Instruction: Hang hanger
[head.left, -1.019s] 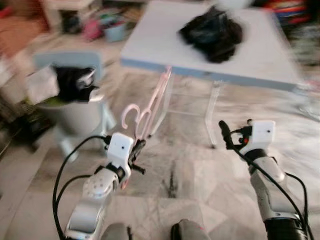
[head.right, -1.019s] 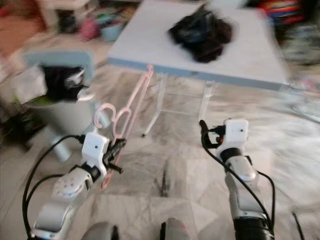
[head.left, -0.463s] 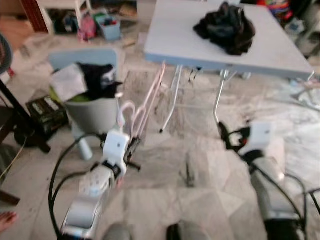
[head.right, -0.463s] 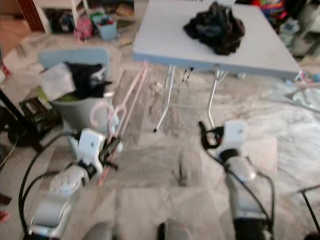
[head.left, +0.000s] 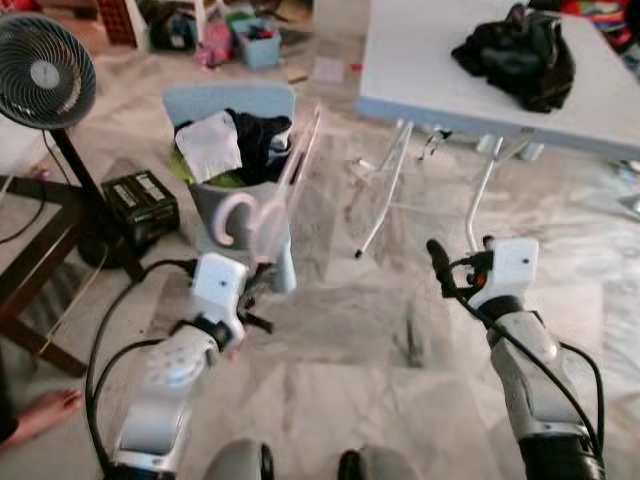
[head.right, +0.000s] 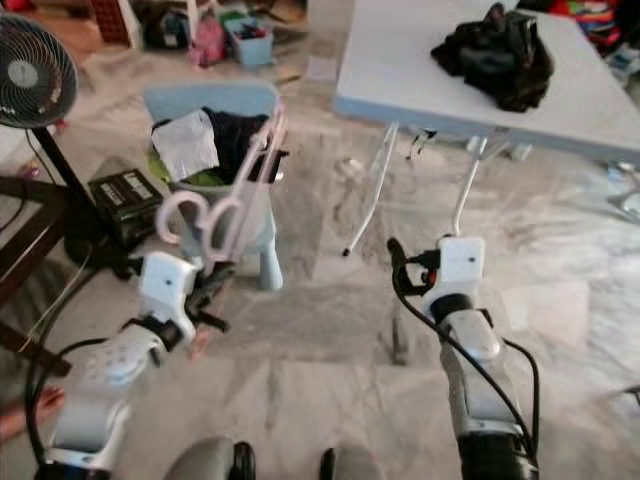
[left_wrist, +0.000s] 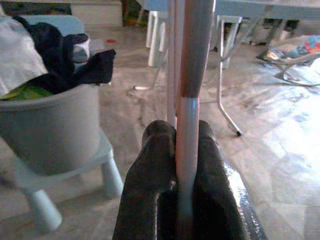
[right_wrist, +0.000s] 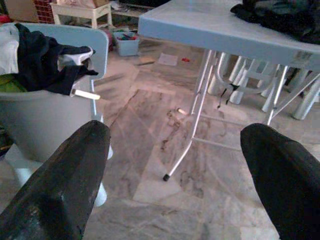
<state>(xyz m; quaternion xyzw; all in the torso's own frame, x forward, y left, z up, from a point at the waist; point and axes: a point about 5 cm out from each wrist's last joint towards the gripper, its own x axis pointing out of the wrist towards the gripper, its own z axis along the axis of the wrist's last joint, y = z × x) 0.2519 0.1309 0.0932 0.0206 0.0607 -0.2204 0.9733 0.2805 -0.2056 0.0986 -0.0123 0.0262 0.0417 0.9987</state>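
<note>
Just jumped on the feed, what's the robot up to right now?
The left gripper is shut on a pink hanger, holding it up in front of the robot. The right gripper is open and holds nothing, raised at about the same height. The robot stands on the marble floor facing a laundry bucket full of clothes that sits on a small blue chair, with a folding table to the right carrying a dark garment. The hanger is not hung yet.

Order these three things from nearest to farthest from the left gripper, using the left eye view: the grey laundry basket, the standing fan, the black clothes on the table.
From the left gripper, shut on the pink hanger:
1. Grey laundry basket, just ahead of it.
2. Standing fan, far on the robot's left.
3. Black clothes, on the table, far right.
</note>
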